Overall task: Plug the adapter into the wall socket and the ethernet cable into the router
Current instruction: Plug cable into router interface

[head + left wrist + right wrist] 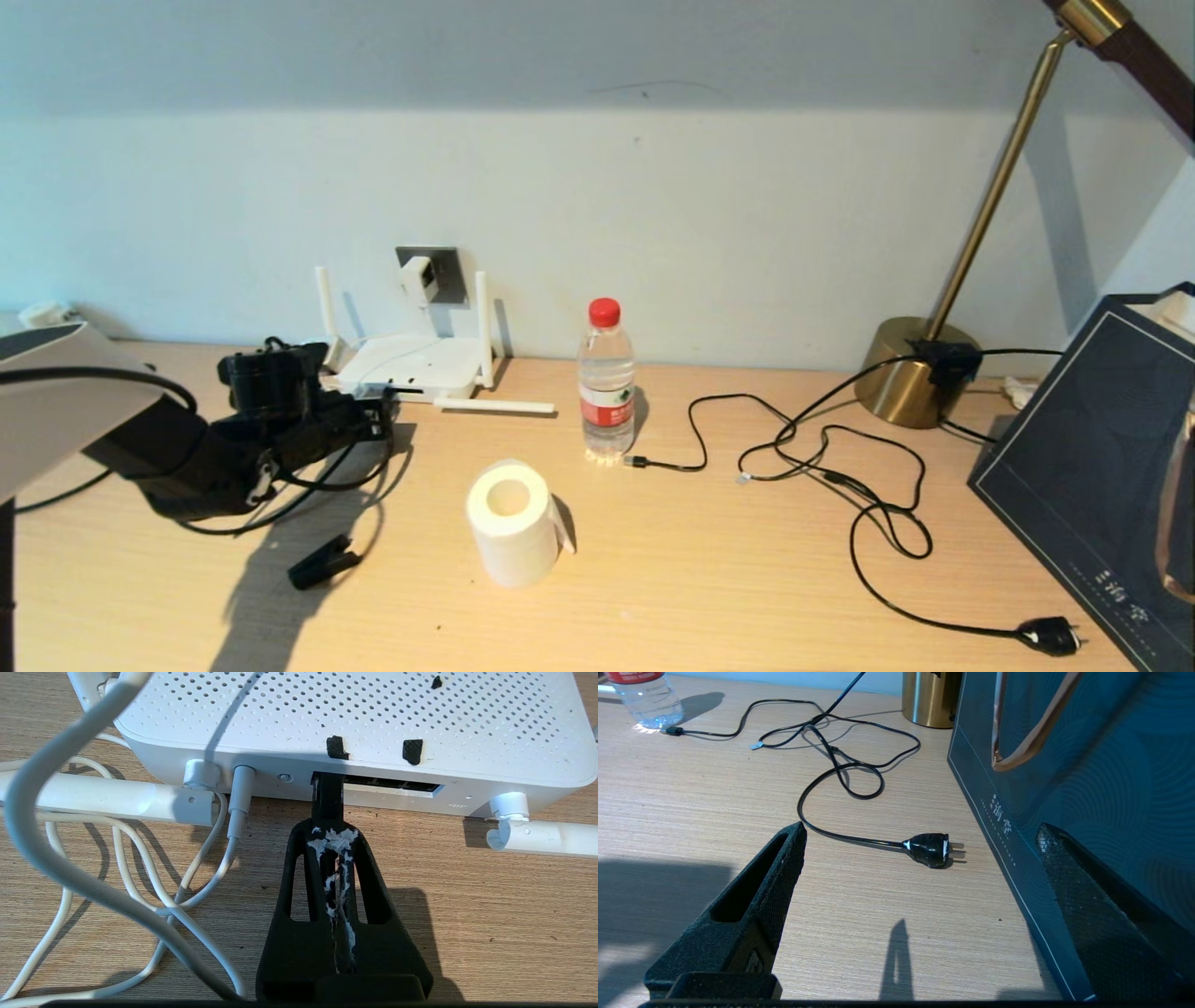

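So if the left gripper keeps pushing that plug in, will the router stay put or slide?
Likely to slide or skew: the router is a thin perforated plastic shell, probably light, on smooth wood. Its only hold looks like the white cord. The left gripper, shut on the ethernet cable, pushes left of centre, so it may pivot.

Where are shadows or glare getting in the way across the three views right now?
Head view: the left arm throws a long shadow over the table toward the camera; the left gripper is dark against the router. Left wrist view: the shut fingers shadow the wood, but the port slot stays readable. Right wrist view: a bright glint under the water bottle, soft shadow in one corner.
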Controlling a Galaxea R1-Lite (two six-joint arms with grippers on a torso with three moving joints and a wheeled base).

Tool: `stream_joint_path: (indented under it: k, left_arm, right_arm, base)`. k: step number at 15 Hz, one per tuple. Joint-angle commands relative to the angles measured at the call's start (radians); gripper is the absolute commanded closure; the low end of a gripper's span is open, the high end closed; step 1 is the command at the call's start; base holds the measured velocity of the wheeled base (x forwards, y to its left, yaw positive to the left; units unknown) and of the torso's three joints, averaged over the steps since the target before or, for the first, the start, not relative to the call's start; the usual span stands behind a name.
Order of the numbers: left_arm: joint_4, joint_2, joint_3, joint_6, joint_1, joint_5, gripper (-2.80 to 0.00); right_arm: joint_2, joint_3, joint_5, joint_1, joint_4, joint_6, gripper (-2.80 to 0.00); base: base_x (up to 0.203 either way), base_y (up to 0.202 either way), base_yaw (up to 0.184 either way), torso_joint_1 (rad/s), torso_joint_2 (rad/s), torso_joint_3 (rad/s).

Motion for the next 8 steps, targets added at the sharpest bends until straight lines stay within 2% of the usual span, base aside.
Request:
stream_joint_path:
  k: [1,8]
  left_arm:
    - [-0.002,-0.003,-0.013,0.001,0.000,0.003,0.00]
    - [0.014,0.005,-0.015,0.012,0.003,0.004,0.00]
  right_arm:
    - [0.000,0.000,0.000,0.000,0.000,-0.001,-2.80]
    - [0.000,0.000,0.000,0.000,0.000,-0.001,-2.80]
  base:
    - [0.000,0.000,0.000,0.000,0.00,0.000]
    - [0.000,0.000,0.000,0.000,0.00,0.000]
